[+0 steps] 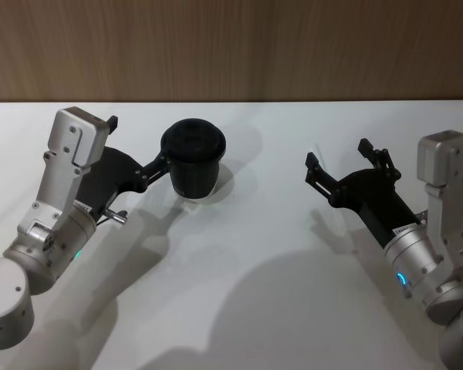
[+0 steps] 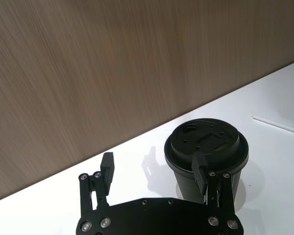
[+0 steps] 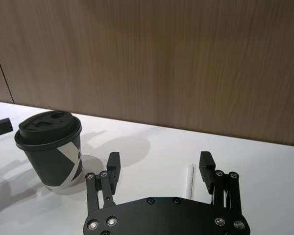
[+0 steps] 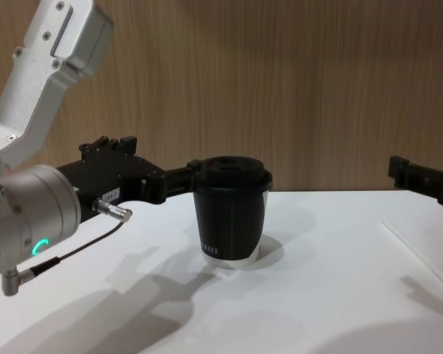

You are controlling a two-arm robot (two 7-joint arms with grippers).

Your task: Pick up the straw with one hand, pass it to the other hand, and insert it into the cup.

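The right gripper (image 1: 338, 156) hangs over the white table (image 1: 247, 270) with its jaws spread wide. The straw (image 3: 190, 180) lies flat below, between its fingers and nearer one. The left gripper (image 1: 137, 141), also wide open, has one fingertip at the side of the cup (image 1: 193, 158), well apart from the straw.

text: none legible | cup (image 4: 229, 214): small white lettering, too small to read

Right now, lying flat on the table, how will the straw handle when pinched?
Thin and round, the straw likely rolls or skids on the smooth table if nudged. It looks light, so it should lift easily. Lying flat, it may slip from the open right gripper.
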